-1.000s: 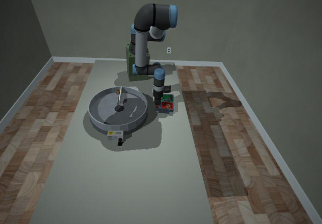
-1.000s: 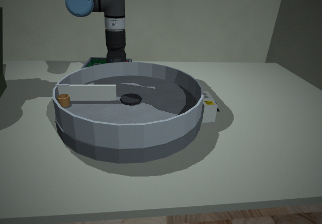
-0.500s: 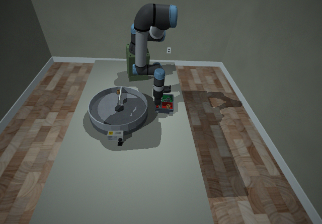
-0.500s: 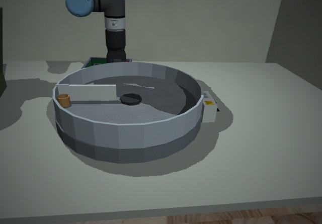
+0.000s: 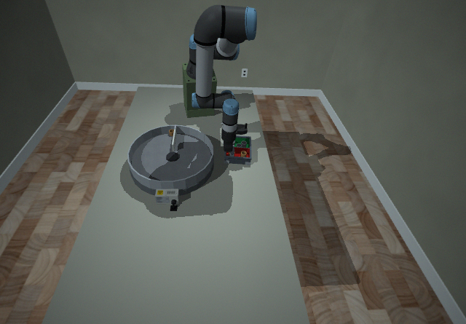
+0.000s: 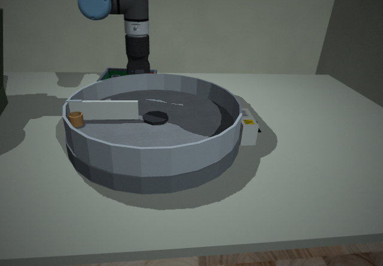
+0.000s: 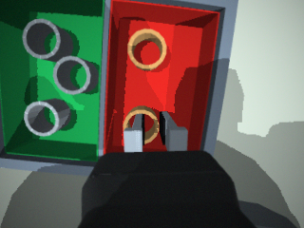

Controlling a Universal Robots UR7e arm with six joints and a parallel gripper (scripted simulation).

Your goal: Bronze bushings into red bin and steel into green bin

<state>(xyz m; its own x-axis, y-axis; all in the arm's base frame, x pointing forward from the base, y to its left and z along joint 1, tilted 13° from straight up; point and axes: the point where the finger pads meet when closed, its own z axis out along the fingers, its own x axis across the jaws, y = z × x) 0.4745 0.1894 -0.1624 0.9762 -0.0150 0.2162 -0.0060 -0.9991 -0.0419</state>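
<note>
My gripper [image 7: 152,122] hangs low in the red bin [image 7: 161,76], beside the turntable [image 5: 171,159]. Its fingers [image 7: 141,124] stand slightly apart, astride the right wall of a bronze bushing that lies at the near end of the bin; they are open. A second bronze bushing [image 7: 147,48] lies at the bin's far end. The green bin [image 7: 52,81] holds three steel bushings [image 7: 71,74]. One bronze bushing [image 6: 76,119] stands on the turntable [image 6: 152,127] against the rim, next to the white divider bar [image 6: 103,109]. In the exterior view my fingertips are hidden behind the rim.
The two bins [image 5: 240,149] sit together just right of the turntable, close to the arm's green base [image 5: 199,87]. A small control box [image 5: 167,194] is fixed to the turntable's front. The turntable has a raised rim and a dark hub [image 6: 155,117].
</note>
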